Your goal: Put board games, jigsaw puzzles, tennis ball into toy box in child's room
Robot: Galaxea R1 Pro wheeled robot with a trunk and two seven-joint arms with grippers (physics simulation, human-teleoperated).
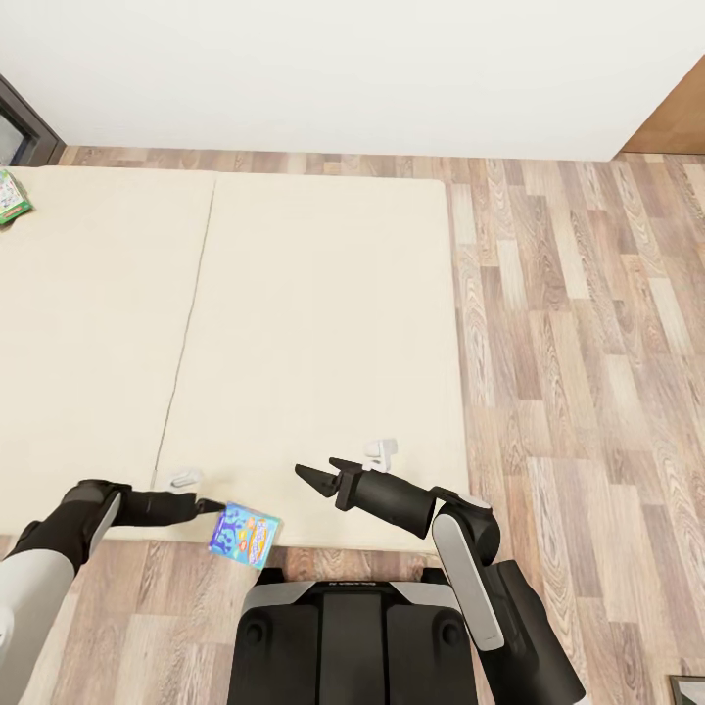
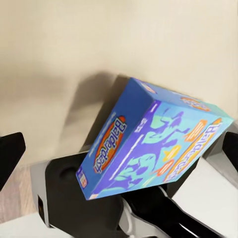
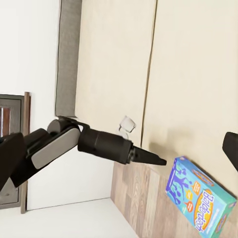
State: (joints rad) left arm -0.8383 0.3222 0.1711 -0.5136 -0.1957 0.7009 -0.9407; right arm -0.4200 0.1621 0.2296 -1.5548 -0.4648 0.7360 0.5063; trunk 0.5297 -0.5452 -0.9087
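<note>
**Blue Board Game Tipping at the Bed's Edge**

The blue board game [image 1: 244, 536] is tilting on one corner at the near edge of the bed [image 1: 323, 323], partly overhanging the wood-plank floor [image 1: 587, 323] just ahead of the robot's base [image 1: 352, 636]; the danger, judging from the pictures, is that the box is sitting beyond the left gripper [image 1: 211, 506] rather than between its fingers, so any further push is likely to be sending it off the mattress and onto the floor or the base, where a pickup would be harder. In the right wrist view the left gripper [image 3: 148, 158] is wide open, its fingers seen edge-on as a single point just beside the box [image 3: 201, 201], its tip near the box's upper corner and apparently holding nothing; whether tip and box are touching cannot be told. In the left wrist view the box [image 2: 148, 139] is looming tilted and close ahead. The right gripper [image 1: 321, 477] is hovering over the mattress with fingers spread and empty, near the box and facing it. A second, green-white board game [image 1: 12, 199] is lying at the far left of the bed, well apart from both arms.
</note>
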